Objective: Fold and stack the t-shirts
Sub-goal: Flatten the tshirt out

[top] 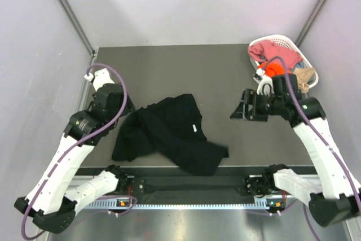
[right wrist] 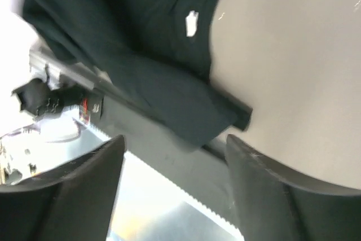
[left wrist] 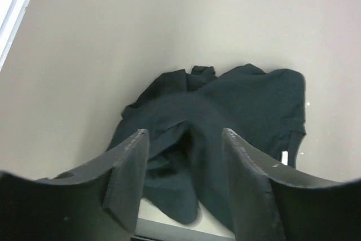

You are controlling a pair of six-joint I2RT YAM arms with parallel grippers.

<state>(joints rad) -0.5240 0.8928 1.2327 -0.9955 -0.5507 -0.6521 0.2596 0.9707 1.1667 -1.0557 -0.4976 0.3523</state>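
Note:
A large black t-shirt (top: pixel 169 134) lies crumpled on the table near the front edge, part of it hanging over the edge. It also shows in the left wrist view (left wrist: pixel 225 111) and in the right wrist view (right wrist: pixel 141 55), with a small white label. My left gripper (top: pixel 125 107) is open and empty, just left of the shirt. My right gripper (top: pixel 240 110) is open and empty, to the right of the shirt. A pink t-shirt (top: pixel 276 53), an orange one (top: pixel 275 69) and a beige one (top: pixel 304 77) lie in the basket.
A white slatted basket (top: pixel 282 42) stands at the back right corner of the table (top: pixel 169 66). Grey walls enclose the table on three sides. A metal rail (top: pixel 192 185) runs along the front edge between the arm bases.

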